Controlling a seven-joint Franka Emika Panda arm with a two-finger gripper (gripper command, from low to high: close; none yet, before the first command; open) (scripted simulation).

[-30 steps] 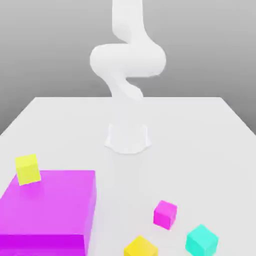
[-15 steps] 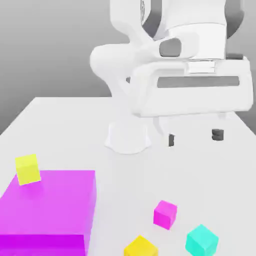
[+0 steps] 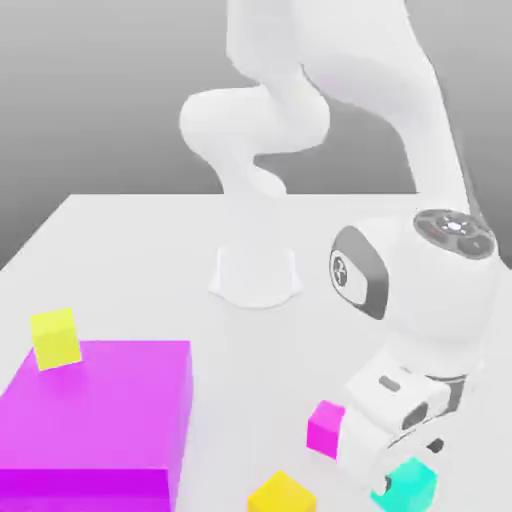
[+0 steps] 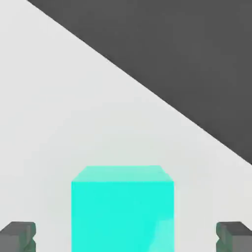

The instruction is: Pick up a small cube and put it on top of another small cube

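Open gripper point(image 4: 126, 237) over a smooth turquoise cube point(image 4: 122, 216)
Its dark, blocky fingertips point(image 4: 17, 236) stand apart, on opposite sides of the flat-faced, sharp-edged cube, which sits on the plain white table point(image 3: 255, 370); the matte golden cube point(image 3: 282, 494) lies near the big glossless purple block point(image 3: 105, 405), to its right in the exterior view.

One robot arm point(image 3: 440, 290) and one large magenta block point(image 3: 100, 410). Four small plain cubes: one turquoise-cyan cube point(image 3: 412, 485), one golden-yellow cube point(image 3: 282, 494), one magenta cube point(image 3: 324, 430), one lemon-yellow cube point(image 3: 56, 339). One white table point(image 3: 270, 370).
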